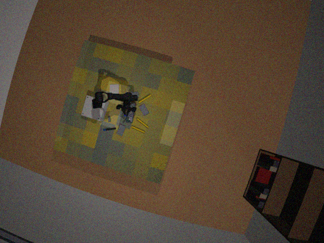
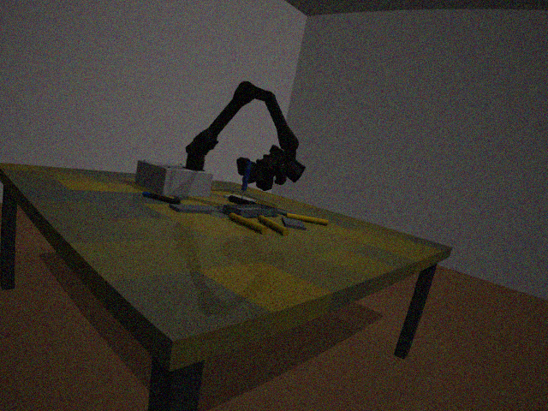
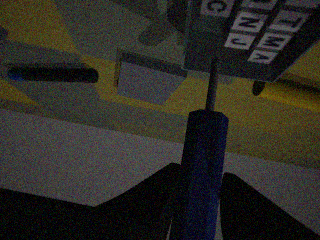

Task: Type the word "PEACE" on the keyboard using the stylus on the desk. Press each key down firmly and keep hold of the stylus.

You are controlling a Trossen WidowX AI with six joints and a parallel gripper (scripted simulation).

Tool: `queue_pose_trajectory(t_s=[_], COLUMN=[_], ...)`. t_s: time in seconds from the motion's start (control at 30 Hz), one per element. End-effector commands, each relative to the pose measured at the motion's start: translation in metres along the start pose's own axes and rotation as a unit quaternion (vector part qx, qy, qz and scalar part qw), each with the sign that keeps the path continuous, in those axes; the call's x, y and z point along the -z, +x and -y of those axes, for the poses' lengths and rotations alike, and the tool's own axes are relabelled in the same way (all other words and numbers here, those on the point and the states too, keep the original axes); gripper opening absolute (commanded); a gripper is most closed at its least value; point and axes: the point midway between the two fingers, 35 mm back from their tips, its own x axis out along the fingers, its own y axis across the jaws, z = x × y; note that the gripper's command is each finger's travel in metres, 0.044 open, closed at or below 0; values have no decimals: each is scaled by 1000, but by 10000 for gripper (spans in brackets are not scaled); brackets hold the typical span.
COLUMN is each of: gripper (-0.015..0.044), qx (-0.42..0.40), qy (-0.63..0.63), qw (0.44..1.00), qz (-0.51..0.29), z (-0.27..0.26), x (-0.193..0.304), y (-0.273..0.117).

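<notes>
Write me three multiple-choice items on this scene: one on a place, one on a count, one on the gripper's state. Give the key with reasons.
1. Where is the white box?
A) On the floor
B) Under the arm's base
C) On top of the keyboard

2. How many yellow sticks lie near the keyboard's far side from the box?
A) One
B) Three
C) Six

3. What is the gripper's state?
A) Shut on the stylus
B) Open wide
C) Shut on a yellow stick

Key:
1. B: the arm rises from the white box on the table.
2. B: three yellow sticks show beyond the keyboard.
3. A: the blue stylus stands between the fingers of the gripper.
</notes>
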Motion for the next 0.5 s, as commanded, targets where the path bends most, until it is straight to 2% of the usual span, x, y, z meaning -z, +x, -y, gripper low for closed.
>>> queue_pose_trajectory(t_s=[0.0, 0.47], gripper=[0, 0], qx=[0, 0], qy=[-3, -2], qw=[1000, 1000], qz=[2, 3], z=[4, 16], x=[-9, -36], y=[-10, -66])
